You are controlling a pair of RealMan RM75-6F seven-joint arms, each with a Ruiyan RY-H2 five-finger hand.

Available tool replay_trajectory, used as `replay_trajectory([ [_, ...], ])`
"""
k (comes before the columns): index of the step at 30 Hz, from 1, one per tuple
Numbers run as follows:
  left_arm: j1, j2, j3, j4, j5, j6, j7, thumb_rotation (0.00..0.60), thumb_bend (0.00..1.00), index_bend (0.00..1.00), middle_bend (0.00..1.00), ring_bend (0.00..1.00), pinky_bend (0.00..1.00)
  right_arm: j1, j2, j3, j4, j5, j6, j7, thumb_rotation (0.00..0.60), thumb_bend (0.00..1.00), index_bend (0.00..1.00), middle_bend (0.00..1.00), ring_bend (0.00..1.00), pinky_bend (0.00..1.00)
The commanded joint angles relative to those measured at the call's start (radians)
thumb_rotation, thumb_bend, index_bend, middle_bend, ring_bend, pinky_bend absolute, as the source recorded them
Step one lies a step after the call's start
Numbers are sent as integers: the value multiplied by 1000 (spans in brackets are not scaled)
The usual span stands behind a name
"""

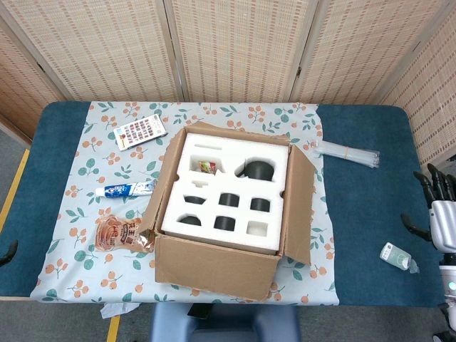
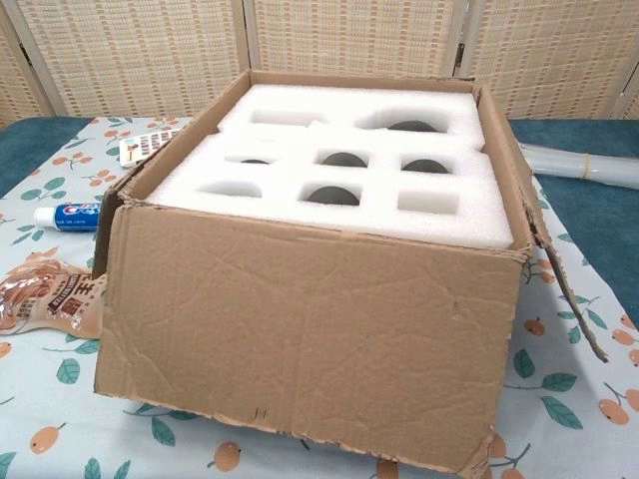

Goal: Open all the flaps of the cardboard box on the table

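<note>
Right hand (image 1: 442, 221) sat off the table's right edge, fingers spread and holding nothing; left hand was barely a dark sliver at the frame's left edge, so can't tell its state. Cardboard box (image 1: 226, 214) sat mid-table with flaps folded out (foam insert (image 1: 226, 189) exposed). Thin, creased flaps looked light and bendy; I'd grab their free edges.

The cardboard box (image 2: 300, 339) was of matt brown corrugated board, creased on its front wall and ragged along its torn edges. The insert (image 2: 349, 180) within was white foam with a fine grainy, matt finish. The surface (image 1: 370, 178) was covered in dull blue fabric, overlaid by a printed cloth (image 1: 92, 153) with a leaf-and-fruit pattern. The snack packet (image 1: 122, 234) and toothpaste tube (image 1: 130, 189) looked glossy. The screen (image 1: 235, 46) behind was woven cane in pale wooden frames.
</note>
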Motion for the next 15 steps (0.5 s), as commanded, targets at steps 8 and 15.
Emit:
replay_trajectory([
  [8, 35, -26, -2, 82, 111, 2, -101, 600, 410, 0, 0, 0, 0, -41, -34, -28, -58, -13, 42, -86, 600, 338, 97, 0, 0, 0],
  [15, 45, -33, -2, 81, 158, 2, -95, 600, 410, 0, 0, 0, 0, -49, -24, -28, -66, -5, 20, -57, 600, 338, 97, 0, 0, 0],
])
